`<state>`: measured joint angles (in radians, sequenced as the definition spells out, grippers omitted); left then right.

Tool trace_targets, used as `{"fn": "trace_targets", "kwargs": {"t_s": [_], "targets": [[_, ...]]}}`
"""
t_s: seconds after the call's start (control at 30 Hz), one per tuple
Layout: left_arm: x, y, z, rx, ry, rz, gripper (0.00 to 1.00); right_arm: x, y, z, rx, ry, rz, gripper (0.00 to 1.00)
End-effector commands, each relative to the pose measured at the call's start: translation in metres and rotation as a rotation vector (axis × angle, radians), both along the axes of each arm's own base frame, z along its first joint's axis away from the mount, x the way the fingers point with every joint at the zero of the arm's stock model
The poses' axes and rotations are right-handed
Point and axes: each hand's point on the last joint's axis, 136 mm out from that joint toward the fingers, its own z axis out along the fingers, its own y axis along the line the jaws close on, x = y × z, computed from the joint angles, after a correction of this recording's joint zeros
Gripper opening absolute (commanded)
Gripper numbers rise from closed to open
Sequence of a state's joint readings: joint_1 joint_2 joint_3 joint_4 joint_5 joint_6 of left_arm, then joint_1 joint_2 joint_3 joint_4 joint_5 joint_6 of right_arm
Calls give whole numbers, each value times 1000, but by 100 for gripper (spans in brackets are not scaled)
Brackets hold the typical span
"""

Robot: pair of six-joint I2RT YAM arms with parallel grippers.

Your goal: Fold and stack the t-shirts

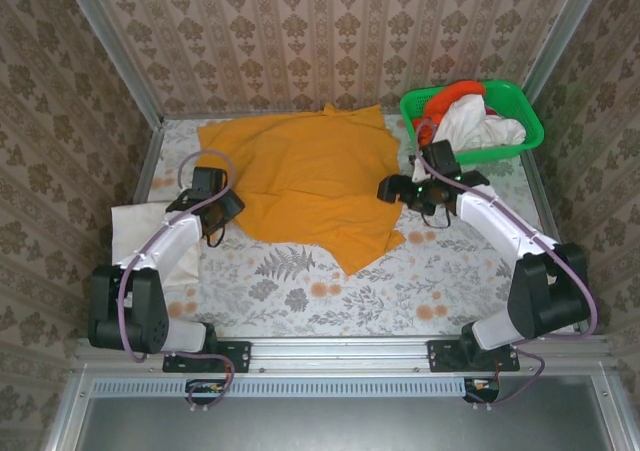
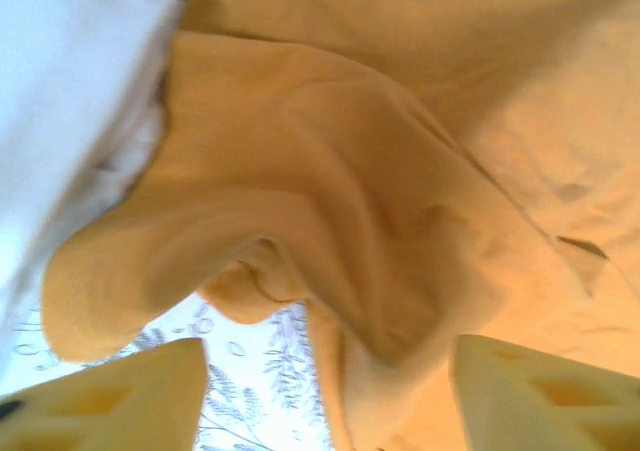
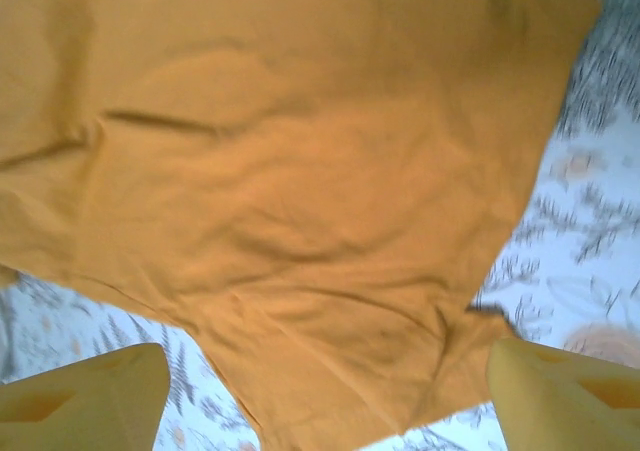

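An amber-orange t-shirt [image 1: 300, 176] lies spread and creased across the middle of the flowered table. My left gripper [image 1: 228, 209] is at its left edge, open. In the left wrist view a bunched fold of the orange shirt [image 2: 330, 201] lies ahead of the left gripper [image 2: 330, 406], between the wide-apart fingers [image 2: 120, 396] and unclamped. My right gripper [image 1: 390, 189] is at the shirt's right edge, open. The right wrist view has the shirt's corner [image 3: 330, 271] reaching between the spread fingers [image 3: 575, 396] of the right gripper [image 3: 325, 411]. A white shirt [image 1: 475, 123] and a red-orange one [image 1: 455, 96] sit in the basket.
The green lattice basket [image 1: 525, 121] stands at the back right corner. A folded white cloth [image 1: 135, 229] lies at the table's left edge beside my left arm, also visible as white fabric [image 2: 70, 91]. Bare flowered tabletop [image 1: 330, 291] runs along the front. Patterned walls enclose three sides.
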<state>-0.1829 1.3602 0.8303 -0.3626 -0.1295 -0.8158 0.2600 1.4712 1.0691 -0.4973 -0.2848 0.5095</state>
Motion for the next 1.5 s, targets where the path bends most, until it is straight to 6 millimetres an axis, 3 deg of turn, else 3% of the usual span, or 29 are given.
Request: {"fn": "trace_targets", "kwargs": {"t_s": [0.0,0.17,0.4,0.53,0.67,0.83,0.97,1.0,1.07,1.1,1.13,1.33,1.47], "targets": [[-10,24,7,104,-13,84,76,-9,9,-16,-32,18,4,79],[-21,39,-3,152,16,124,94,-7,26,-56,-32,100,25,67],[-33,58,-15,131,40,169,100,12,27,-97,-76,174,11,50],[-38,60,-18,116,35,180,100,28,25,-107,-84,175,-17,28],[-41,62,-18,106,31,189,100,56,15,-94,-116,111,-63,0],[-46,66,-18,99,22,208,100,89,4,-66,-129,17,-97,0],[-49,65,-22,62,16,223,100,106,-6,-58,-144,5,-117,0],[-50,64,-23,56,18,223,100,106,-12,-59,-158,8,-134,12],[-53,67,-23,55,25,228,100,100,-23,-67,-178,23,-165,47],[-54,68,-23,51,24,232,100,95,-27,-73,-181,40,-176,58],[-56,69,-24,48,24,235,100,91,-32,-79,-185,58,-184,60],[-54,71,-24,42,21,235,100,78,-36,-110,-180,135,-189,56],[-52,71,-23,40,16,234,100,82,-26,-121,-108,159,-195,41]]}}
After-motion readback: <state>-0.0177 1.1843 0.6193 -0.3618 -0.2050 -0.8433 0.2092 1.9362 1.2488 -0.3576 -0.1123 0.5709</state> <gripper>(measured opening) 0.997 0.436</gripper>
